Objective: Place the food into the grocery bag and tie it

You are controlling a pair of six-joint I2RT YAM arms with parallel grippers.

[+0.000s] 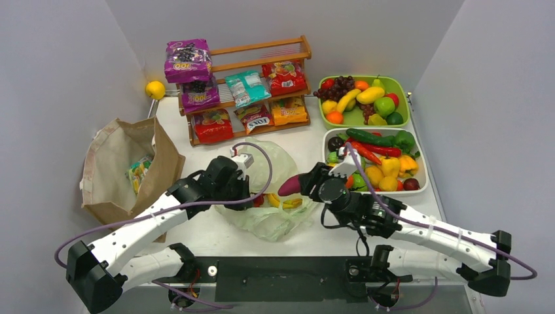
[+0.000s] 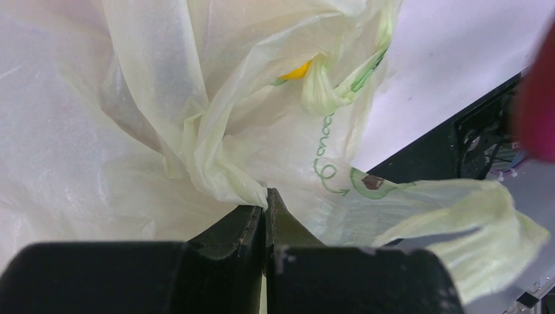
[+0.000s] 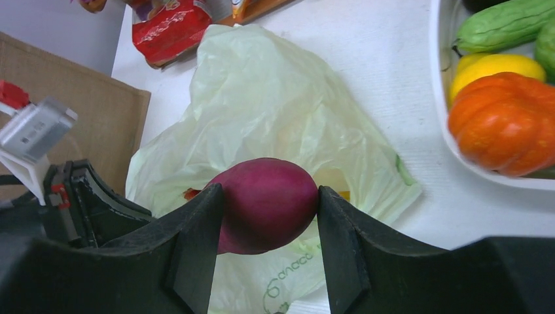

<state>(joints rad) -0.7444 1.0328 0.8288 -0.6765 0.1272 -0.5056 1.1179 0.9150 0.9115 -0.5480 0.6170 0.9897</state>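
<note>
The pale green grocery bag (image 1: 271, 196) lies crumpled at the table's middle; yellow and red toy food shows through it. It fills the left wrist view (image 2: 163, 98) and shows in the right wrist view (image 3: 275, 104). My left gripper (image 1: 243, 199) is shut on a fold of the bag's edge (image 2: 229, 180) at the bag's left side. My right gripper (image 1: 302, 184) is shut on a glossy purple-red toy vegetable (image 3: 267, 203), holding it just above the bag's right side (image 1: 289, 186).
A brown paper bag (image 1: 124, 170) stands at the left. A wooden rack (image 1: 242, 88) of snack packets is at the back. A green tray (image 1: 363, 118) of fruit and a white tray (image 1: 419, 186) of vegetables sit at the right.
</note>
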